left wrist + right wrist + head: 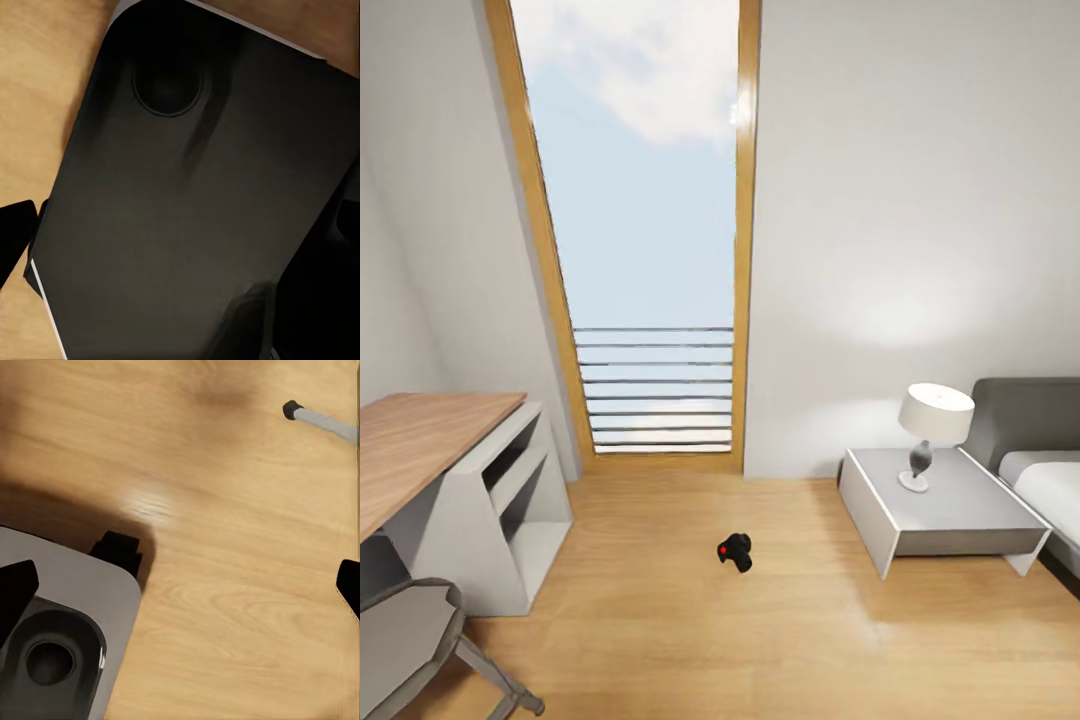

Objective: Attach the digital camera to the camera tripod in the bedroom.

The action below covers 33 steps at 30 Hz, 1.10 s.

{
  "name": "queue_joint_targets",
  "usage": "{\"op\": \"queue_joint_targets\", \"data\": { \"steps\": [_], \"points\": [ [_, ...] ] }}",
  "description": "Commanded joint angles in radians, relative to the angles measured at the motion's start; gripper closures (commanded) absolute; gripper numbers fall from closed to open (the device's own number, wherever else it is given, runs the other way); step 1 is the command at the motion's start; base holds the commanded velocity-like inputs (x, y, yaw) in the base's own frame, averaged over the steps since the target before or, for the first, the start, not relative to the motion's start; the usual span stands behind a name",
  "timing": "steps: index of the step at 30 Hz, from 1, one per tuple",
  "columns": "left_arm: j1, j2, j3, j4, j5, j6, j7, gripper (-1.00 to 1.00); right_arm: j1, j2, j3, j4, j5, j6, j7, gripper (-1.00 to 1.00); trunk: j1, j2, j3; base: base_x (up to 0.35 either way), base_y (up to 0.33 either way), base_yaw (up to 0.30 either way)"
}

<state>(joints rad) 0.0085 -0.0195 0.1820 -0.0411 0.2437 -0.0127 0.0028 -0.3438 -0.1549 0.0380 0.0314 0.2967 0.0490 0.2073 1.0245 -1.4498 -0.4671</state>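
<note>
A: Well, the head view has the camera point(735, 551) lying on the wood floor point(760, 640), red dot showing, in front of the tall window point(645, 230). A desk point(430, 440) and chair point(410, 630) stand to its left; a low grey table point(950, 510) with a lamp point(932, 425) and the bed point(1040, 450) stand to its right.

B: And the left claw?

A: The left wrist view gives a dark panel of the robot base point(187, 202) close up, floor at the edges. Two dark fingertips show, one at each side edge; the spread is wide.

B: The right one?

A: In the right wrist view, two fingertips point(15, 589) sit far apart at the picture's edges, so the right claw point(184, 589) is wide and holds nothing. Below are bare floor, the grey base corner point(75, 607), and a silver leg point(319, 421) with a black foot.
</note>
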Motion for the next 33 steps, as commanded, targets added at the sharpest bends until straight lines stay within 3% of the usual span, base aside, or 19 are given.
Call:
{"op": "queue_joint_targets", "data": {
  "steps": [1,33],
  "points": [
    [0.001,0.0,0.007,-0.002,0.001,-0.001,0.0,-1.0,-0.001,0.0,0.003,0.001,0.002,0.002,0.003,-1.0,0.001,0.0,-0.001,0.331,0.08,-0.137],
    [0.001,0.0,0.007,-0.002,0.0,-0.004,0.0,-1.0,-0.001,0.001,0.003,0.002,0.002,0.003,0.003,-1.0,0.001,0.0,-0.001,0.332,0.09,-0.237]
  ]
}}
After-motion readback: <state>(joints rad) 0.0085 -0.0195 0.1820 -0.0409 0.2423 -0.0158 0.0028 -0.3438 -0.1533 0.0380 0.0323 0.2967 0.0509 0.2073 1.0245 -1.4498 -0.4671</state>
